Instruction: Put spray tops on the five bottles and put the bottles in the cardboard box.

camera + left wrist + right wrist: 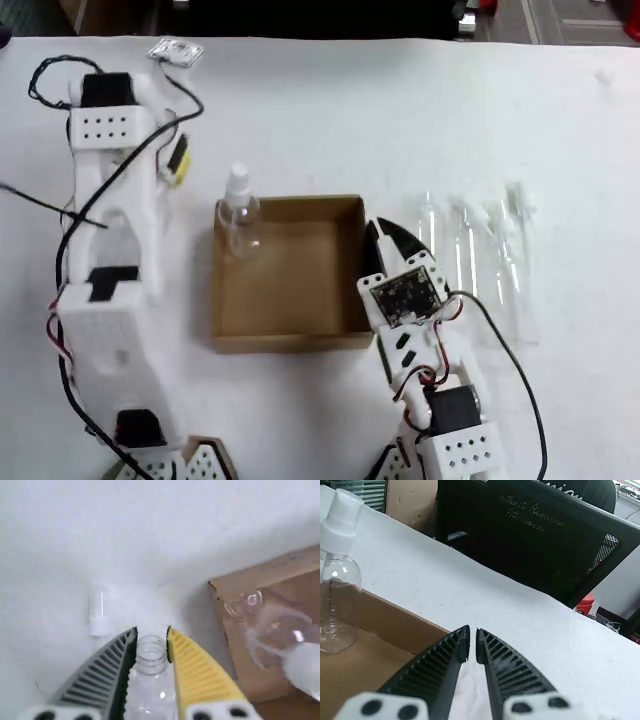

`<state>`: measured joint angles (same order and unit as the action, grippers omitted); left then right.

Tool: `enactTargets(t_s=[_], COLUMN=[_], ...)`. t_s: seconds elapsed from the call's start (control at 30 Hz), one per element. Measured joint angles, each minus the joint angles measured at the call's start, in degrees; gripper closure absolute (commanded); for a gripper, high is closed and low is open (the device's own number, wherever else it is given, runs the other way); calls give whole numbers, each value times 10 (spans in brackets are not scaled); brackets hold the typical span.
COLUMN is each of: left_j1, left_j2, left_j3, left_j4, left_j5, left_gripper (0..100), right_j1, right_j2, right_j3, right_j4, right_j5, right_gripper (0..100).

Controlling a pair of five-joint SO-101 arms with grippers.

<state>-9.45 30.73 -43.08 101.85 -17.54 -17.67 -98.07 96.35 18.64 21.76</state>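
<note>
We saw the left gripper [151,630] pinching the neck of an open bottle [150,661], one finger grey and one yellow, on either side just under the rim. The bottle's long axis ran in line with the fingers, with its bare mouth toward the fingertips. We could not tell whether it lay on the table [330,120] or was held off it. A small white spray top [98,612] lay on the table near that mouth, apart from it.

The cardboard box [290,341] sat open between the two arms. One capped bottle [240,222] stood upright in its far left corner as the high view showed it, spray top up and long axis vertical.

The right gripper [472,642] was at the box's right wall, its black fingers pressed almost together with nothing between them.

Beyond that wall, a row of clear long pieces [478,258] lay flat on the table, side by side, with their long axes running from far to near and white heads at the far ends. We could not count them surely.
</note>
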Motion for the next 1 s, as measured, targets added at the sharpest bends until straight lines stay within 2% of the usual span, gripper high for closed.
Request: enactTargets(t_s=[0.3,0.6,0.77,0.87,1.0], left_j1=[36,36,80,136,173], left_j2=[-164,-374,-542,-644,-773], left_j3=[71,235,382,505,649], left_j4=[0,-13,-89,-171,-273], left_j5=[72,82,105,108,110], left_gripper=[976,976,976,976,977], right_j1=[0,0,0,0,0], right_j2=[0,0,0,0,0], right_j3=[0,0,0,0,0], right_j4=[0,0,0,0,0], right_j5=[0,0,0,0,0], right_gripper=[984,984,984,984,984])
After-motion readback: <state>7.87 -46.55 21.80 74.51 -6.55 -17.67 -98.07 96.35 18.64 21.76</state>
